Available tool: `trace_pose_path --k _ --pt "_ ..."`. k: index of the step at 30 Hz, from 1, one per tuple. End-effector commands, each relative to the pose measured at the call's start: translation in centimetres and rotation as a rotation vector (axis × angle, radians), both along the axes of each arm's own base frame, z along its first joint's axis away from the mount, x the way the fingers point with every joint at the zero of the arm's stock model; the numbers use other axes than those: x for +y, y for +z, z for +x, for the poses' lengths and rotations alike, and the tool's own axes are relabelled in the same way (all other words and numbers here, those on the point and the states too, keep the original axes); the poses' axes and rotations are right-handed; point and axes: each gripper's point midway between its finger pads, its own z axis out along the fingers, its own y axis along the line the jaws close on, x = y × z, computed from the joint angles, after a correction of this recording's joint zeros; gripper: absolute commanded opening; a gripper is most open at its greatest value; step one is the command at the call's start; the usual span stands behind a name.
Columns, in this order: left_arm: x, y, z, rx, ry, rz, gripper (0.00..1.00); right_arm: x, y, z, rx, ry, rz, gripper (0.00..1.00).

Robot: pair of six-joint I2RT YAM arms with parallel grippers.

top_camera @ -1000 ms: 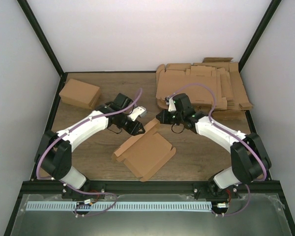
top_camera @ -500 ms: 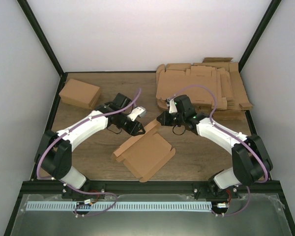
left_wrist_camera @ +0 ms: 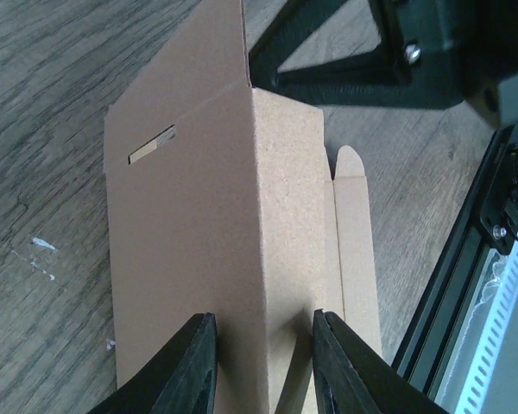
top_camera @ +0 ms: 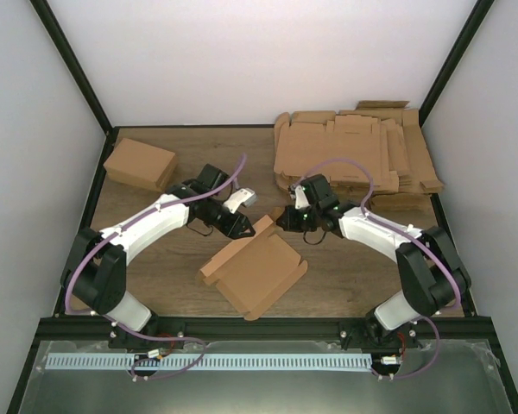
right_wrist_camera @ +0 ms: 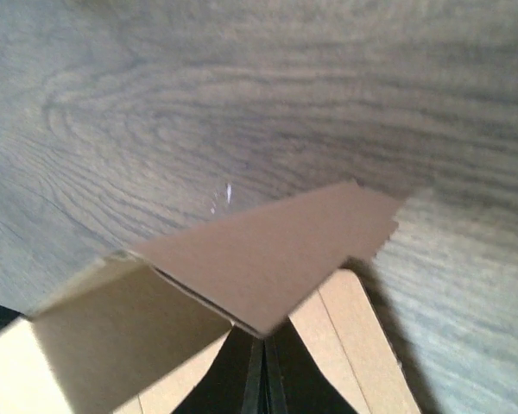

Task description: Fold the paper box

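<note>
Since a second ago the right gripper (top_camera: 281,217) has come down to the far corner flap of the box (top_camera: 257,274). It is closed, empty, tips under the flap. Half-spread, the left gripper (left_wrist_camera: 263,362) pinches a raised wall. The box lies mid table (top_camera: 328,289), between both. Nudge the flap inward slowly, the left holding firm.
</note>
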Motion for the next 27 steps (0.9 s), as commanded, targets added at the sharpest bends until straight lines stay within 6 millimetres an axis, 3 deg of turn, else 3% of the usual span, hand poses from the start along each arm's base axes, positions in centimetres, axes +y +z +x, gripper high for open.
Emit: trace_pose_path --k 1,7,17,27 --pt "0.2 -1.2 -0.5 0.034 -0.018 0.008 0.33 0.4 -0.8 -1.6 0.041 0.044 -0.005 0.01" --pt "0.1 -1.1 -0.4 0.032 -0.020 0.006 0.33 1.0 0.3 -1.5 0.003 0.069 0.023 0.02" --pt "0.7 -1.3 0.3 0.037 0.013 0.022 0.33 -2.9 -1.1 0.3 -0.091 -0.022 -0.225 0.03" --pt "1.9 -1.3 1.4 0.053 0.059 0.010 0.33 -0.6 -1.7 0.6 -0.112 -0.001 -0.075 0.19"
